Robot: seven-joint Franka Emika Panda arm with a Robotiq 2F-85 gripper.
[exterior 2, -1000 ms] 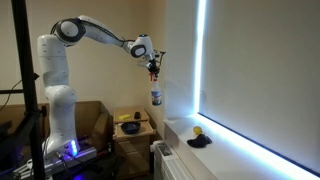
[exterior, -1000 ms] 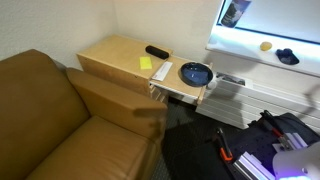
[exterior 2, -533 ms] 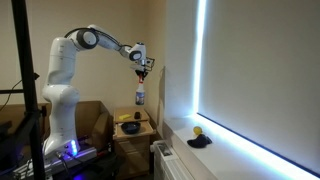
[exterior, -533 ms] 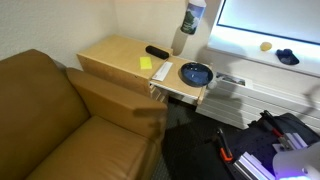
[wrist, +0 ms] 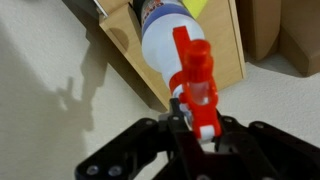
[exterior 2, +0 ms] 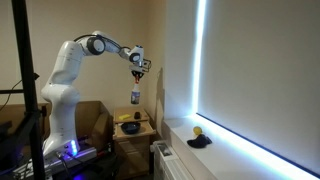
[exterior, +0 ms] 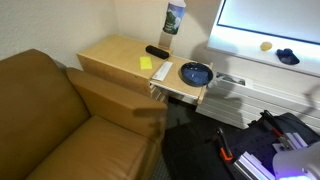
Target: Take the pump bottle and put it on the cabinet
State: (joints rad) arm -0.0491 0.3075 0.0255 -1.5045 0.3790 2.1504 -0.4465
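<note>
Claw (wrist: 197, 128) clamps pump bottle (wrist: 172, 30) above cabinet (wrist: 150, 70).

cream wall (exterior: 55, 22) | brown sofa (exterior: 60, 120) — foreground | window (exterior 2: 250, 80) — bright edge strip, room dim

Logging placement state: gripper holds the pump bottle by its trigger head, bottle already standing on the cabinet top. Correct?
Not standing on it. The pump bottle hangs in the air above the cabinet, as an exterior view shows. The gripper does hold it by the trigger head.

Arm raised; gripper (exterior 2: 138, 72) pointing down, clamping pump bottle (exterior 2: 136, 95).
</note>
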